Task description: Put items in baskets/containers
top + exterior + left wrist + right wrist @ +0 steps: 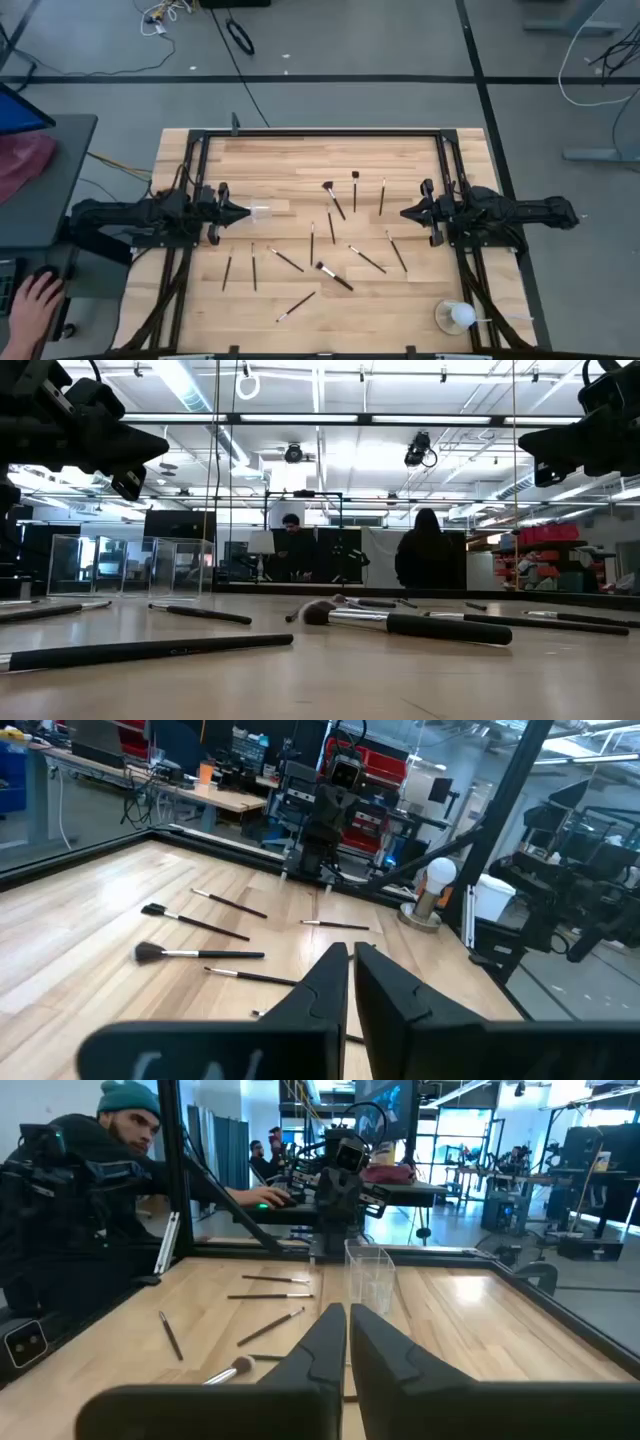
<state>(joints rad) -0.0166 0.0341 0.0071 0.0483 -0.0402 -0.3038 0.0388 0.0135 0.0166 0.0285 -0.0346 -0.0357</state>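
Observation:
Several slim dark-handled makeup brushes (334,276) lie flat and scattered over the middle of the wooden table; they also show in the low view (400,624) and in both wrist views (200,953) (270,1325). The small clear holder (258,212) stands upright on the table just in front of my left gripper (240,212), and it shows clearly in the right wrist view (369,1275). My left gripper (351,950) hovers shut at the table's left side. My right gripper (405,212) (347,1312) hovers shut at the right side. Neither touches anything.
A white ball-like object on a stick (455,317) sits near the table's near right corner. A black frame rail (320,133) runs round the tabletop. A person's hand (30,300) rests on a side desk at the left; a person (90,1170) sits beyond that edge.

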